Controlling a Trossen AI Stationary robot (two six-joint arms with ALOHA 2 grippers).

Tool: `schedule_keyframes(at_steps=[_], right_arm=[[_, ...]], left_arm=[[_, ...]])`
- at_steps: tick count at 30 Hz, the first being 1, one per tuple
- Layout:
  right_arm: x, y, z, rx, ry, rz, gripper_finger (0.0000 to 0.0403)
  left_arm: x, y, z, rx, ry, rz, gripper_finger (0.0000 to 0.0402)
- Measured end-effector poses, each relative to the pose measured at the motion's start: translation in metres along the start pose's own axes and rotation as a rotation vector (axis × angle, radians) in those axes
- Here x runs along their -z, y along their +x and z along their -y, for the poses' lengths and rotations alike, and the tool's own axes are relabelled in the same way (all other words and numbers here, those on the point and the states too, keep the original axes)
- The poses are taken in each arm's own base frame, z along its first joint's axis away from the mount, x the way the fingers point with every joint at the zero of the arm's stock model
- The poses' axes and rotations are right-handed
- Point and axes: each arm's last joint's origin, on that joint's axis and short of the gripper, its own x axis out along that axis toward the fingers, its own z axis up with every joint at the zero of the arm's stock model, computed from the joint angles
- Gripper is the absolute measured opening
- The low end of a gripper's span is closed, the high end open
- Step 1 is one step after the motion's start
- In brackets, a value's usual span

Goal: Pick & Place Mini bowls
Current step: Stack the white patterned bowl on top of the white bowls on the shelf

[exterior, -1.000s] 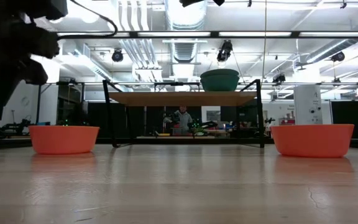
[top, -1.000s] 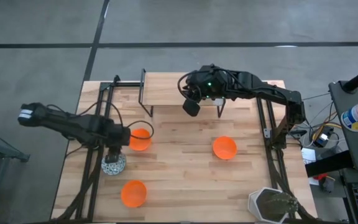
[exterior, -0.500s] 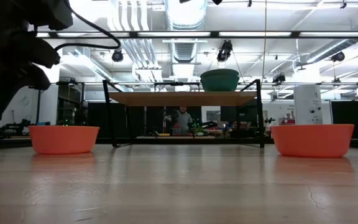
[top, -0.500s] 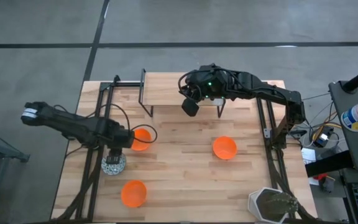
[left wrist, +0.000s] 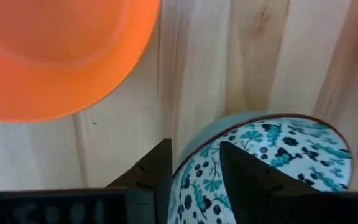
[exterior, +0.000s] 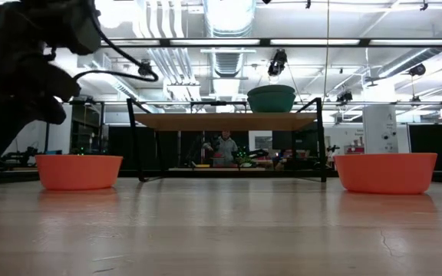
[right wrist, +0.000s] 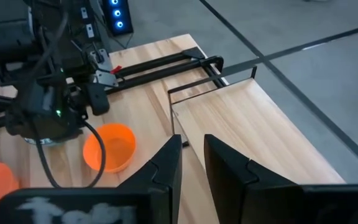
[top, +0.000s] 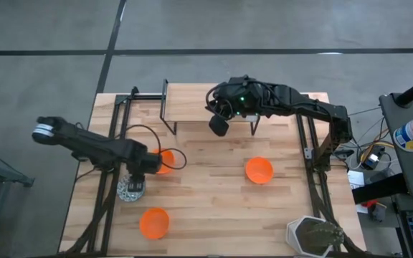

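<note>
At the near edge of the wooden table [top: 214,215], an orange bowl [top: 153,223] sits on the left and a white pot [top: 310,235] stands at the right corner, well apart from everything else.

A little farther in on the left is the speckled bowl [top: 129,190], white with blue-green dots and sprigs, resting on the table. The left gripper [top: 136,174] hangs right over it. Its pincer is released: in the left wrist view the two dark fingers [left wrist: 160,171] stand apart on either side of the bowl's far rim, one outside the wall and one over the inside, with a gap showing around the rim. Just beside this bowl, on its far side and slightly to the right, is a second orange bowl [top: 166,160], partly under the left arm. Whether the two bowls touch I cannot tell.

At about the same depth on the right half of the table, a third orange bowl [top: 259,170] sits alone.

Farther back, the right gripper [top: 219,126] hovers above the table by the near edge of the wooden shelf [top: 192,106] with its black wire frame. Its fingers are only a narrow gap apart and grasp nothing.

In the low view a green bowl [exterior: 271,98] stands on top of the shelf, right of its middle, and beyond the table a person [exterior: 225,146] shows far off in the room
</note>
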Motion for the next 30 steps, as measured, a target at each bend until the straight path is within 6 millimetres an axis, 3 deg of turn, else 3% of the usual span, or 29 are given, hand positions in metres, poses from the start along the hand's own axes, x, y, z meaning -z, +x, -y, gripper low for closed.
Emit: schedule_keyframes(at_steps=[9,17,30], right_arm=[[0.000,-0.001,-0.004,-0.010,-0.009,0.002,0.0063],[0.001,-0.001,-0.005,-0.013,-0.016,0.003,0.0063],[0.001,-0.002,-0.008,-0.023,-0.147,0.003,0.0063]], left_arm=[[-0.009,0.016,0.000,0.017,-0.021,-0.101,0.0113],[-0.011,0.016,0.002,0.077,-0.024,-0.094,0.0012],[-0.007,-0.005,0.003,0.166,-0.136,0.028,0.0003]])
